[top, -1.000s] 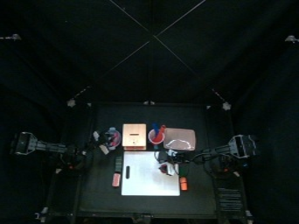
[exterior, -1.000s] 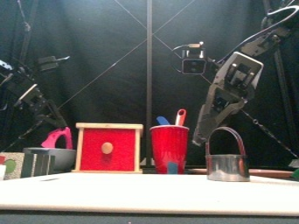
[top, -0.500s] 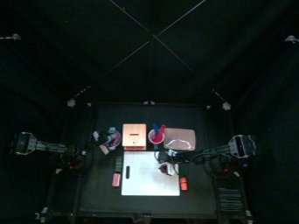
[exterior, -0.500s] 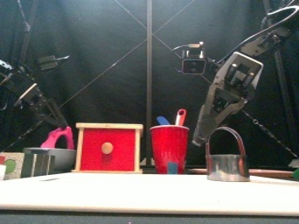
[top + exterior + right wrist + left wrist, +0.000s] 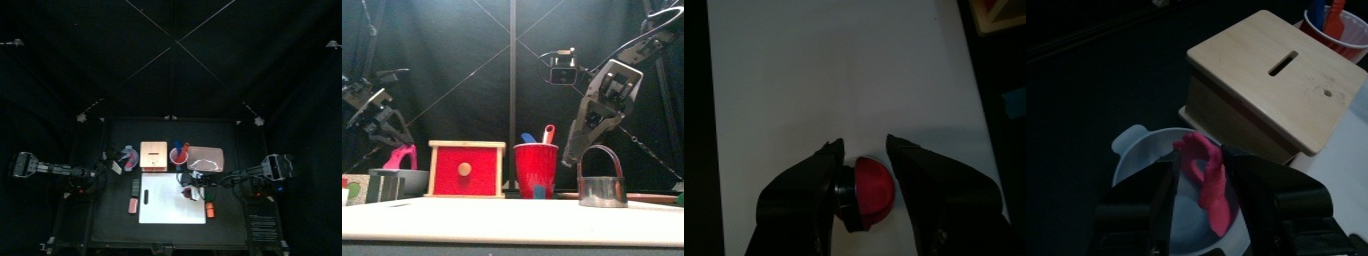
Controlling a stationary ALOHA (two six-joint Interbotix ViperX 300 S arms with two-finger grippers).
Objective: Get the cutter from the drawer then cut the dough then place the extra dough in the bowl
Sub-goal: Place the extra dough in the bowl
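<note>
1. Dough strip (image 5: pixel 402 157), pink, is pinched by the left gripper (image 5: pixel 1207 176) at lower left, above the bowl (image 5: pixel 412 182).
2. The wooden box (image 5: pixel 466 168) and red cup (image 5: pixel 536 168) are seen mid-frame.
3. The cutter (image 5: pixel 603 182) is below the open right gripper (image 5: pixel 871 170) on the white board (image 5: pixel 489 222), lower right.

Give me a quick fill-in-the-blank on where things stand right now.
1. The left pincer holds pink dough above the ____.
2. The right pincer is at the red disc on the ____ board.
3. In the front view, the cutter stands right of the red ____.
Missing words: bowl; white; cup.
</note>
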